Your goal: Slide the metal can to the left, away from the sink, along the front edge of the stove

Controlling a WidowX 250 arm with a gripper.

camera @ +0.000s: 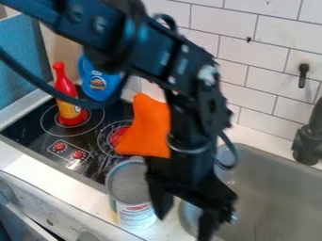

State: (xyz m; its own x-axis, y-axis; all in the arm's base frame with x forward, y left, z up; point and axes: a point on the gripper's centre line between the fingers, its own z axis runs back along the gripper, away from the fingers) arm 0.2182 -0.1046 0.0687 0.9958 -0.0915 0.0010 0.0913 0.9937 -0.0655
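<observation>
The black gripper (183, 225) hangs over the strip of counter between stove and sink, its fingers spread open with nothing seen between them. Just left of it, an open-topped can (133, 197) with a white label stands upright near the counter's front edge. I cannot tell whether the left finger touches the can. An orange cloth (148, 127) shows behind and left of the arm's wrist, over the stove's right side, partly hidden by the arm.
A black stove top (37, 134) lies at left, carrying a red and yellow bottle (68, 101) and a blue jug (99, 84). At right is a grey sink (270, 197) with a dark faucet (308, 141). A white tiled wall (252, 56) stands behind.
</observation>
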